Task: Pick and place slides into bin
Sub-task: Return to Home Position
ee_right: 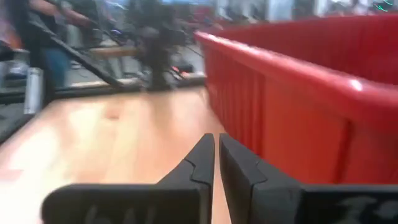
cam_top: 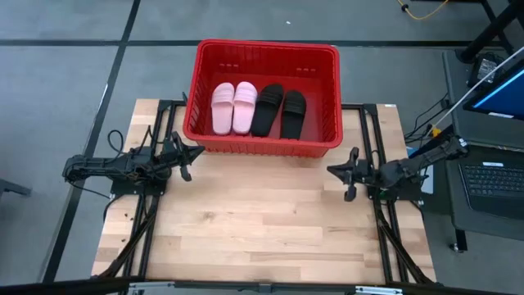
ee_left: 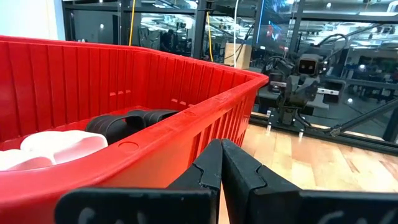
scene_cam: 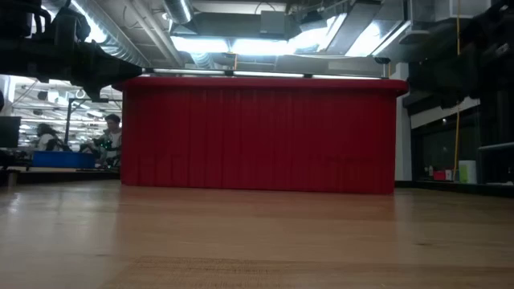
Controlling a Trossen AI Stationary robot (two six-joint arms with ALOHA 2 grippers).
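Done: I count two pale pink slide sandals [cam_top: 233,107] and two black slide sandals [cam_top: 278,111] inside the large red lattice-walled plastic bin [cam_top: 267,44].
Remaining: only parking the arms, I judge.
Left gripper [cam_top: 196,152], right gripper [cam_top: 331,170]: fingers together, empty, flanking the bin's near corners.

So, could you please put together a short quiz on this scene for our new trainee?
1. How many open-toe slide sandals lie inside the large red plastic lattice bin?
2. True or false: in the high view, the two pale pink slides lie to the right of the two black slides.
3. Where is the left gripper?
A) Inside the bin
B) Shut, over the wooden table, just outside the bin's near wall
C) Holding a slide

Key: 1. Four. 2. False; the pink pair is on the left. 3. B.
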